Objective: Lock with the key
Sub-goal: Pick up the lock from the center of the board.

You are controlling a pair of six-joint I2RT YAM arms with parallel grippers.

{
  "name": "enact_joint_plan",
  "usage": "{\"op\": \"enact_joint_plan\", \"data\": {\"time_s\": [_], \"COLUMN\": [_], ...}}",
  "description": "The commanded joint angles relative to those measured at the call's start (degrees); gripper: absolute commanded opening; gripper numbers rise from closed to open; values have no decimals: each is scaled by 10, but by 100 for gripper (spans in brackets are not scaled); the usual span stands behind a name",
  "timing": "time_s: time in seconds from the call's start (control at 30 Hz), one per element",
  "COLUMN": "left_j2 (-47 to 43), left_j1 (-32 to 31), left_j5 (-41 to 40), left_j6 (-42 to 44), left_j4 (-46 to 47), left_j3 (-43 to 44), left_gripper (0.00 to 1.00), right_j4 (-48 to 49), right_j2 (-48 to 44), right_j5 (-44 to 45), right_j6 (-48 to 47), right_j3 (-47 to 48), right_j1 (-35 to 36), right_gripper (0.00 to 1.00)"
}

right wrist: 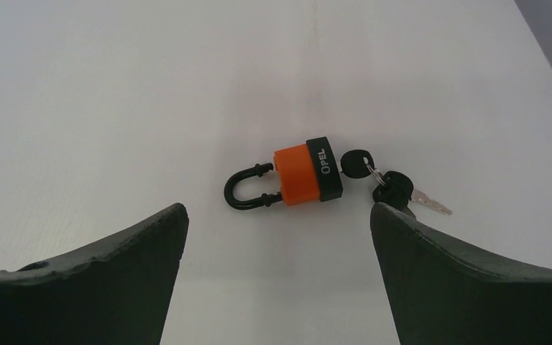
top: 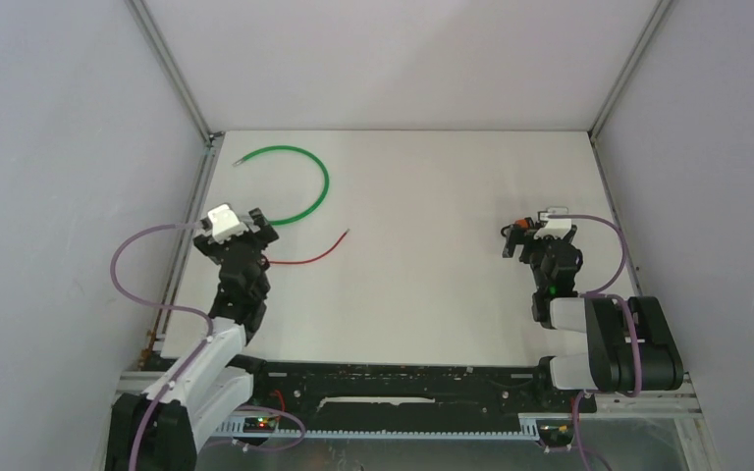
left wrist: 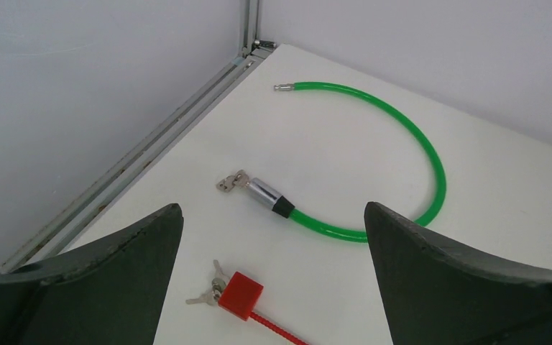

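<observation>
Across the white counter (top: 422, 294), three locks, none held.

Largest, far left: a green cable lock (left wrist: 431, 154), curled in an open arc. Free pin end (left wrist: 282, 88) toward the back corner, chrome barrel (left wrist: 266, 194) just ahead of the left gripper (left wrist: 272, 215), a key (left wrist: 230, 182) in the barrel's end. Barrel axis diagonal, key end up and to the left. Closer in and lower in that view: a red lock block (left wrist: 241, 295) on a red cable (left wrist: 277, 329), small keys (left wrist: 208, 287) at its left face. Left gripper spread fully, gripping nothing, hovering above both.

Smaller, on the right half: an orange padlock (right wrist: 298, 175), flat on its side, centred just ahead of the right gripper (right wrist: 277, 215), likewise spread wide and empty. Long axis across the view: black shackle (right wrist: 244, 190) to the left, black base band (right wrist: 325, 169) to the right, black-headed key (right wrist: 356, 164) seated in the base, a second key (right wrist: 399, 188) trailing off the ring further right. Shackle pressed home or not: cannot tell.

Readable on the band: "OPEL". No writing made out on either cable lock.

Padlock nearest the right arm, cable locks nearest the left; which lock meant, unclear from the task wording. For the padlock, probably best to approach the key head from the right, along the body's axis, with the body pinned against turning.
</observation>
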Motion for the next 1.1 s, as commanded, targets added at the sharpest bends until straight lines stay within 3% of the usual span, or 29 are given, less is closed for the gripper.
{"op": "enact_joint_plan", "data": {"time_s": [0.0,0.07,0.17,0.33,0.57,0.63,0.73,0.83,0.97,1.07], "left_j2": [-37,-27,24,195,232,241,270,302,326,315], "left_j1": [-15,-13,-12,34,-70,-90,-105,-118,-119,-120], "left_j5": [-47,-12,50,262,210,208,203,187,165,149], "left_j6": [-115,-134,-121,-199,-161,-179,-227,-250,-285,-295], "left_j4": [-216,-234,-171,-89,-123,-119,-150,-199,-241,-249], "left_j3": [93,124,152,181,220,220,242,279,308,306], "left_gripper": [100,100,100,100,100,100,100,100,100,100], "right_j4": [-2,-3,-3,3,-4,-54,-224,-326,-449,-588], "right_j2": [-8,-8,-8,-10,-26,-65,-145,-207,-256,-246], "right_j5": [-8,-9,-9,1,35,82,119,141,203,91], "right_j6": [12,13,13,3,0,0,-1,22,168,202], "right_j3": [23,24,24,19,21,37,94,151,208,277], "right_j1": [-21,-24,-23,-11,4,21,45,57,41,-1], "right_gripper": [100,100,100,100,100,100,100,100,100,100]}}
